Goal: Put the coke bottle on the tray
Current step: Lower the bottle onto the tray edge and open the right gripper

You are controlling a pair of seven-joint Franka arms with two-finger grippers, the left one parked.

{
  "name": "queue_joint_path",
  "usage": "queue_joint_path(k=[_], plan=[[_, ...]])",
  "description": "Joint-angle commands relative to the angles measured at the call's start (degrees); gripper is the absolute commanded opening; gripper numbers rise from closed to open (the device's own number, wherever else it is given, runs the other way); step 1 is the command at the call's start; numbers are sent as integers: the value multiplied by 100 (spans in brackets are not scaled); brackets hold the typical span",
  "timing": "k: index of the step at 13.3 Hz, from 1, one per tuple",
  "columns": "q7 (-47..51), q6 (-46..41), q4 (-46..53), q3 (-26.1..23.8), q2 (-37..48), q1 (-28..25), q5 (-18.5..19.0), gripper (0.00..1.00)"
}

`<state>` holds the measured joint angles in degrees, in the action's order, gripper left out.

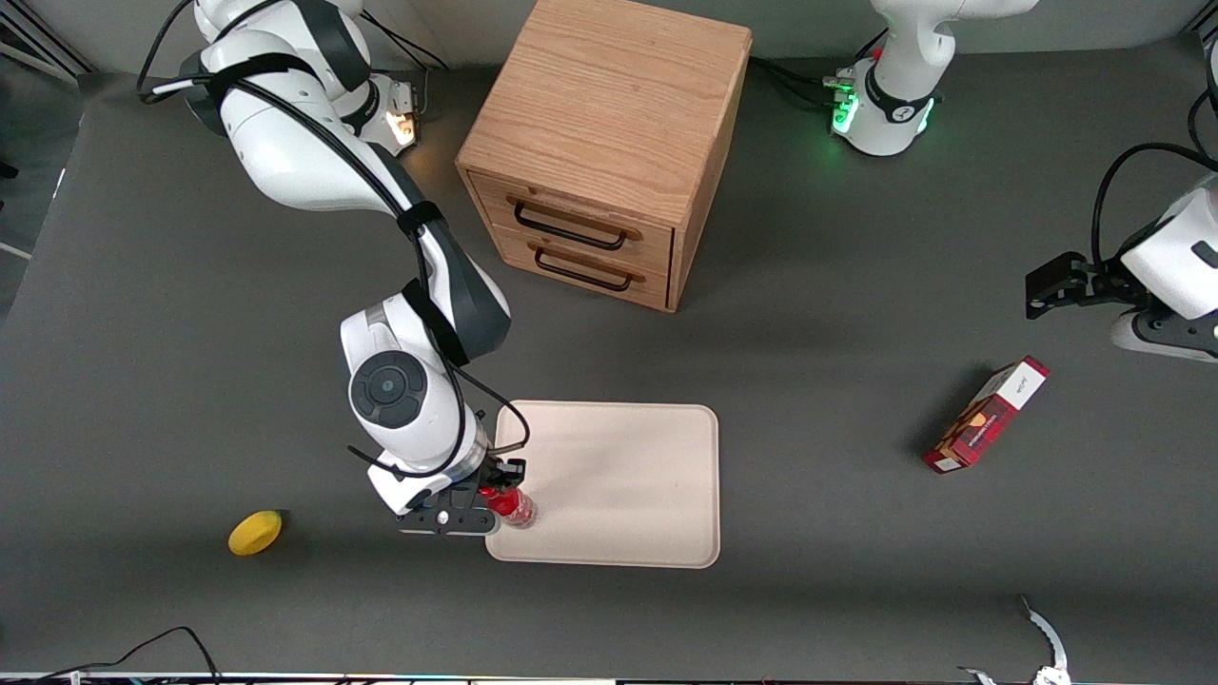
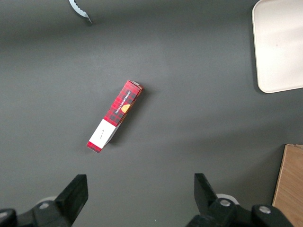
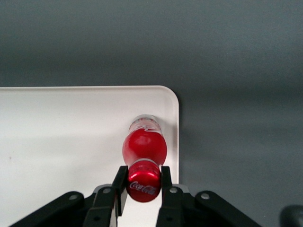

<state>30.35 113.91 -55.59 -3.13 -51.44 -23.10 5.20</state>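
The coke bottle [image 1: 511, 505] is small and red with a red cap, and stands upright on the pale cream tray [image 1: 628, 476], close to the tray corner nearest the front camera at the working arm's end. My right gripper [image 1: 490, 497] is over that corner, shut on the bottle's cap. In the right wrist view the cap with white lettering [image 3: 143, 186] sits between the two black fingers [image 3: 120, 182], the red body and clear base [image 3: 144, 124] rest on the tray [image 3: 71, 137] near its rounded corner, and my gripper [image 3: 142, 185] grips it.
A wooden drawer cabinet [image 1: 604, 152] stands farther from the front camera than the tray. A yellow lemon [image 1: 255, 532] lies toward the working arm's end. A red-and-white carton box [image 1: 987, 416] lies toward the parked arm's end; it also shows in the left wrist view [image 2: 115, 115].
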Motion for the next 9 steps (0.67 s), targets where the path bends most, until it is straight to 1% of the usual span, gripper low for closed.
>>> queue_joint_path(k=[1,2,3,7,8,9], plan=[[181,8,268,14,-156,-37,86,69],[182,8,277,14,-156,-45,95,94],[182,-1,277,14,-156,-37,95,100],[182,-71,277,6,-86,-37,86,100],[182,-149,268,6,-16,-2,60,100],[164,-437,268,-29,89,33,43,100]])
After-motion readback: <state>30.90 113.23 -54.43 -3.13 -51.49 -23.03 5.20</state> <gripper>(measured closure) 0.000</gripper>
